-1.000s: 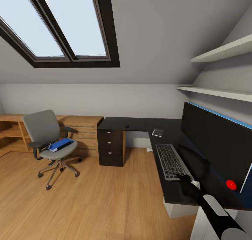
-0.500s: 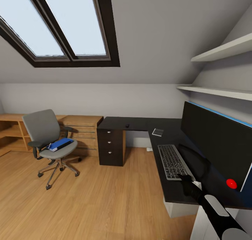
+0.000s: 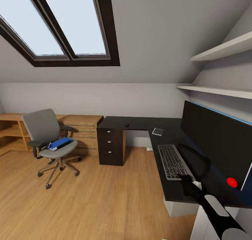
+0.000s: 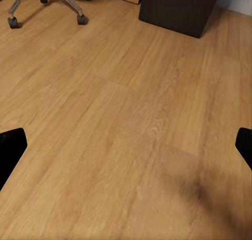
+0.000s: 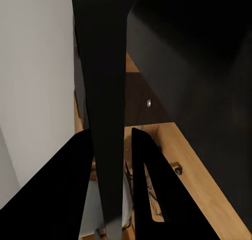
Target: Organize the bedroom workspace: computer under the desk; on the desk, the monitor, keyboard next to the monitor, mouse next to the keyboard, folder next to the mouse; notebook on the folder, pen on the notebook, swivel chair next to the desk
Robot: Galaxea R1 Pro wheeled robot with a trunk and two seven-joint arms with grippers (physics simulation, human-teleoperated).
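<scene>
Head view: right tool (image 3: 184, 178) at the near end of the keyboard (image 3: 172, 161) on the tabletop (image 3: 140, 123) beside the monitor (image 3: 217, 142), grip state hard to tell; folder (image 3: 60, 144) on the swivel chair (image 3: 49, 138). Left wrist view: left tool (image 4: 126, 145) spread wide above the floor (image 4: 126, 119). Right wrist view: fingers (image 5: 147, 166) flanking a thin dark edge, contact unclear.

No readable text, labels, brands, numbers — keyboard (image 3: 172, 161) key legends too small.
</scene>
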